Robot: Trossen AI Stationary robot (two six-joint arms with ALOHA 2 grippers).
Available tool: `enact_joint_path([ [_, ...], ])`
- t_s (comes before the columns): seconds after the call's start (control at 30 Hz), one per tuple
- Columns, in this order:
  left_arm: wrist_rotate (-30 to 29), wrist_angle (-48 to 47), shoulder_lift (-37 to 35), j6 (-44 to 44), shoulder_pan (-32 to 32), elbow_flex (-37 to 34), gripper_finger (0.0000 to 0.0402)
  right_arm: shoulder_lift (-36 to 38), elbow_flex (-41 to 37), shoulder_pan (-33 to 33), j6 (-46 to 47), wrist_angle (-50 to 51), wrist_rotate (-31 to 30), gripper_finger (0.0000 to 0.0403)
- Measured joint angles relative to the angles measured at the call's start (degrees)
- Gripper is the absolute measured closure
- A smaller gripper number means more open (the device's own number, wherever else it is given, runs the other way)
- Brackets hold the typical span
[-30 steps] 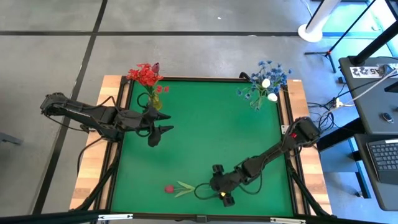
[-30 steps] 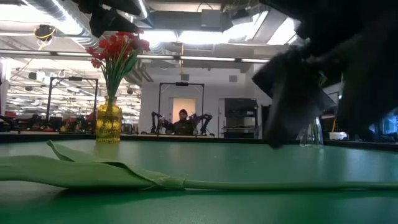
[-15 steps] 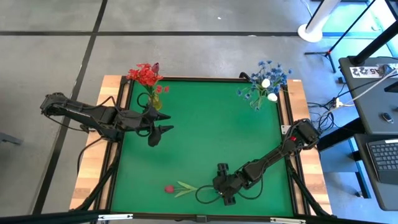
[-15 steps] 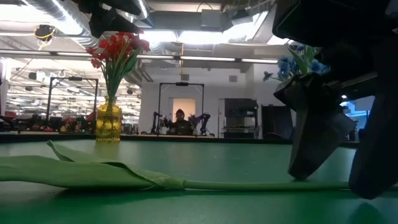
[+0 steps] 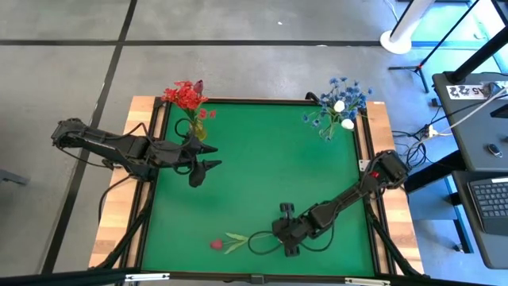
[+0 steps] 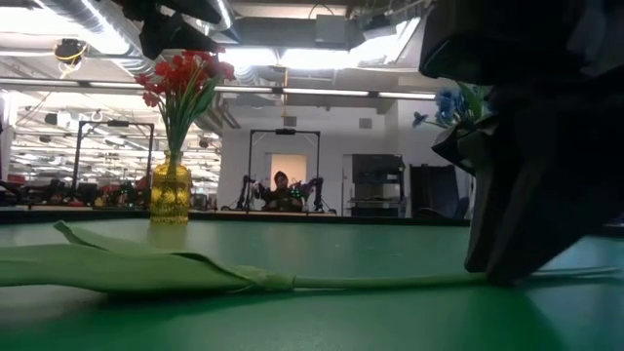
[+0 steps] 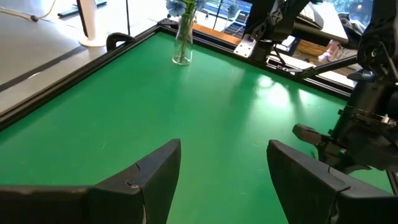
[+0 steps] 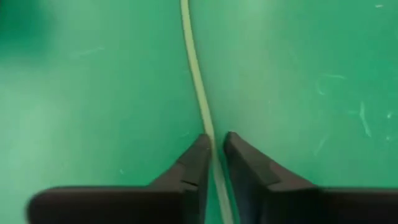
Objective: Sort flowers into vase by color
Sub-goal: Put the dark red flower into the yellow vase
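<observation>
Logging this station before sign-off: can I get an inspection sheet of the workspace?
Surface: green mat, wooden edges.
Job's things: red flowers in yellow vase at far left; blue and white flowers in clear vase at far right; loose red-budded stem lying near the front edge.
Clutter: nothing seen.
Grippers: right pincer down at the mat, closed around the stem; left pincer open, beside the yellow vase.
Cables: dark cable loop by the right pincer.
Surroundings: laptop desk at right; a person behind the table.
</observation>
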State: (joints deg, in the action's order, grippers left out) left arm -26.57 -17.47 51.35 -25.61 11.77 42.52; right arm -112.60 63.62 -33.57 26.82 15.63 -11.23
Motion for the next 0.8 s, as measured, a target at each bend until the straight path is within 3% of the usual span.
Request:
enact_joint_path([
  [0.17, 0.1, 0.0, 0.0, -1.0, 0.0, 0.0, 0.0168, 0.0, -0.1, 1.5, 0.1, 0.4, 2.3, 0.0394],
  [0.4, 0.6, 0.2, 0.0, -0.9, 0.2, 0.0, 0.0168, 0.4, 2.3, 2.9, 1.3, 3.9, 1.7, 0.0399],
  [0.67, 0.6, 2.0, -3.2, 0.7, 2.5, 0.0, 0.0168, 4.4, 5.3, 3.7, 0.3, 9.0, -9.5, 0.0401],
  [0.8, 0.6, 2.1, -5.5, 0.6, 3.9, 0.0, 0.0168, 6.6, 5.3, 4.1, 0.4, 9.6, -12.3, 0.0402],
])
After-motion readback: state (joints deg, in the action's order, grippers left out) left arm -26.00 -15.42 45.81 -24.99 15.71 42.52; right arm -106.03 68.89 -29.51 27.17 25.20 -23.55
